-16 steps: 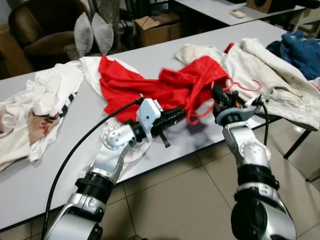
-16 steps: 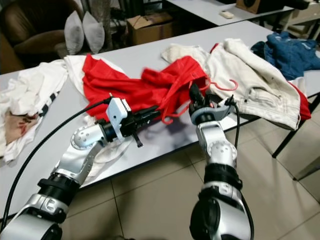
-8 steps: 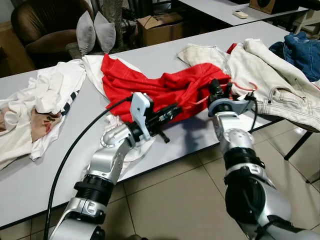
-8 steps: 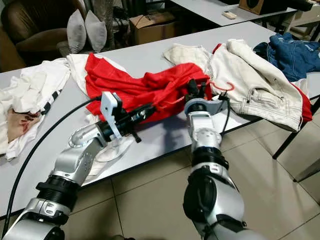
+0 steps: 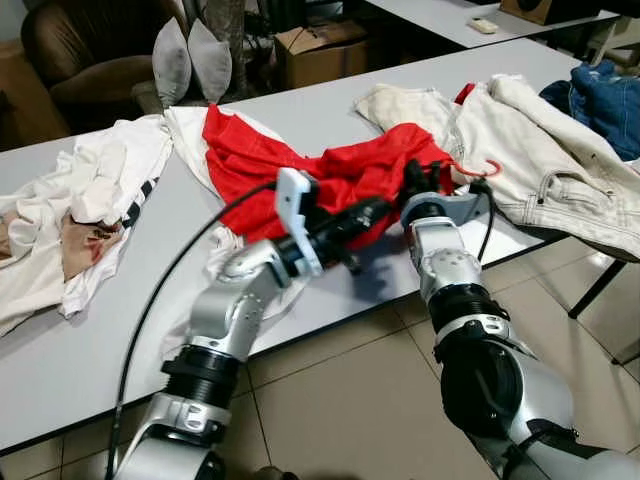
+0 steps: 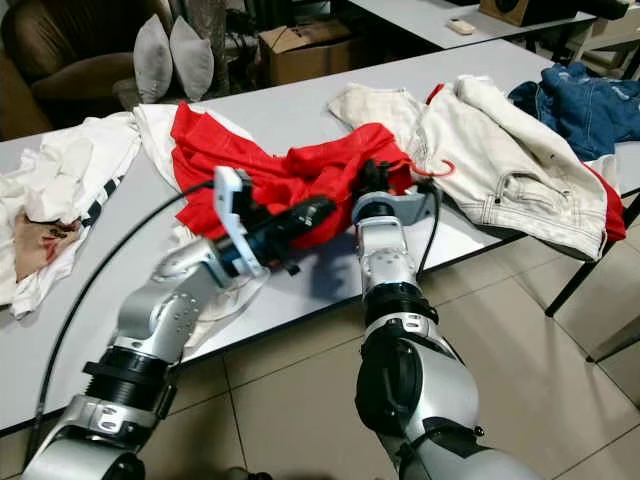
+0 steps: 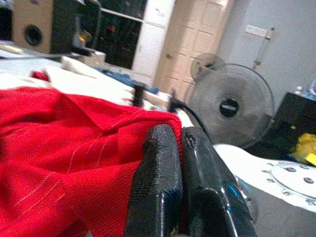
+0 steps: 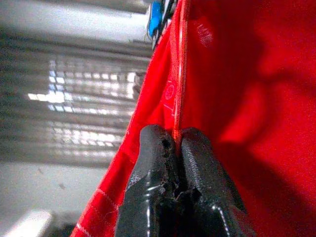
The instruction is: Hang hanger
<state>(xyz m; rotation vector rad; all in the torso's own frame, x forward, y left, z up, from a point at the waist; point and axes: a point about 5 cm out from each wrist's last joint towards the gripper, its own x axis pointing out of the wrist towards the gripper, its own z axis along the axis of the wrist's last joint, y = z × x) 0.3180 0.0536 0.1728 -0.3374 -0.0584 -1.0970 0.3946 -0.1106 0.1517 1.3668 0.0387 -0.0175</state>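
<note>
One red hanger clamped in right claw.

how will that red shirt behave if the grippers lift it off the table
The red shirt will likely drape and sag: it already lies in soft folds on the table. It probably weighs little, looking thin where the left gripper pinches it. The red hanger under the right gripper may swing.

You saw a red garment beside a cream jacket; the grey table also bore blue denim.
</note>
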